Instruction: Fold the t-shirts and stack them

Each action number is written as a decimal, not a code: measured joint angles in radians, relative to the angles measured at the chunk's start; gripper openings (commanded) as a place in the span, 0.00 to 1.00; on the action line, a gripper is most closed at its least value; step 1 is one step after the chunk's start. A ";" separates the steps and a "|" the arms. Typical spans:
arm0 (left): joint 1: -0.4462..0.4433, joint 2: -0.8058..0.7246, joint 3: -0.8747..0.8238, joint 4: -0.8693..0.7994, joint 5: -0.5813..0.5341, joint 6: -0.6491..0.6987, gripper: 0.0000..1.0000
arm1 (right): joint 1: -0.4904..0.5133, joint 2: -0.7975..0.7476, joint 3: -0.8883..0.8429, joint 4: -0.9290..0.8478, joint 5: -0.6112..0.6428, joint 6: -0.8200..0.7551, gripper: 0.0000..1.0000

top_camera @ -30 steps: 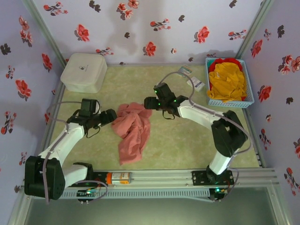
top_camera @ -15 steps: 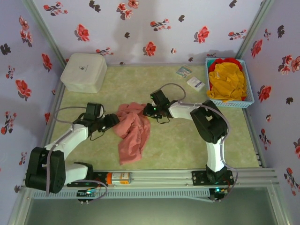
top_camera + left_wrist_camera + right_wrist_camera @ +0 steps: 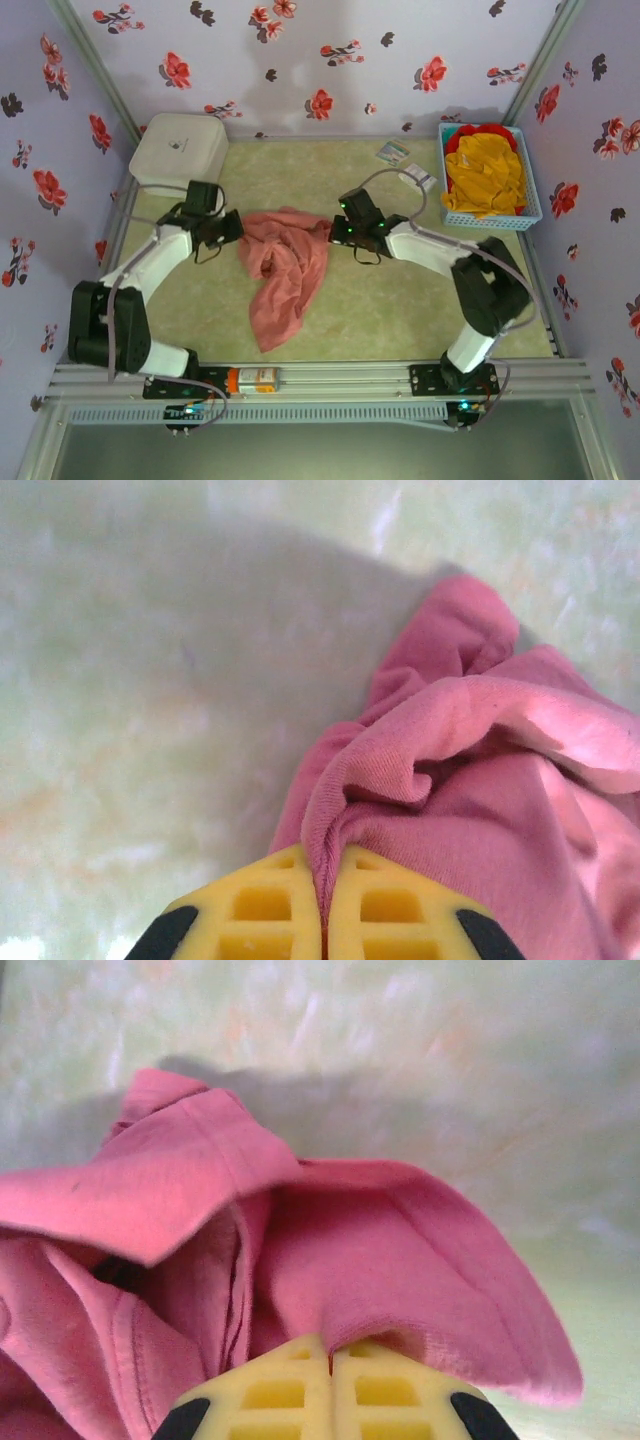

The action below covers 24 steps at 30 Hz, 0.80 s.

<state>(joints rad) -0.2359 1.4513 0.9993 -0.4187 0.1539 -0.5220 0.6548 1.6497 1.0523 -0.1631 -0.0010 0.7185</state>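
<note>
Left gripper [image 3: 238, 229] and right gripper [image 3: 334, 232] pinch opposite edges of the pink t-shirt [image 3: 285, 272] — open table [image 3: 400, 300] beyond.

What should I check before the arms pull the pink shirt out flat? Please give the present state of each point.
1. Left fingers shut on the shirt, at its left side: ok.
2. Right fingers shut on its right side: ok.
3. Each grip holds one layer only: cannot tell; folds hide it.
4. Shirt flat between the grips: not ok; it is bunched, and a tail trails toward the bases.
5. Box and basket apart from the shirt: ok.
</note>
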 measured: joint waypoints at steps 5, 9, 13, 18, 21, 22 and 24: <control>-0.002 0.222 0.335 -0.070 -0.010 0.063 0.06 | -0.002 -0.213 -0.076 -0.068 0.175 -0.012 0.00; -0.015 0.395 0.620 -0.142 -0.016 0.105 0.43 | -0.003 -0.360 -0.161 -0.133 0.301 -0.012 0.00; -0.050 0.462 0.775 -0.196 -0.031 0.138 0.62 | -0.010 -0.443 -0.200 -0.226 0.424 -0.010 0.12; -0.129 0.433 0.686 -0.218 -0.042 0.144 0.64 | -0.026 -0.460 -0.246 -0.288 0.501 -0.002 0.68; -0.180 0.381 0.512 -0.223 -0.046 0.136 0.66 | -0.029 -0.458 -0.253 -0.296 0.518 -0.013 0.90; -0.203 0.358 0.444 -0.223 -0.049 0.129 0.66 | -0.031 -0.455 -0.253 -0.295 0.520 -0.020 0.93; -0.254 0.312 0.331 -0.223 -0.053 0.108 0.66 | -0.035 -0.435 -0.247 -0.295 0.524 -0.038 0.95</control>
<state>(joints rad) -0.4904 1.7634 1.3304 -0.6415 0.1013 -0.4137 0.6193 1.2144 0.8055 -0.4583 0.5232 0.6804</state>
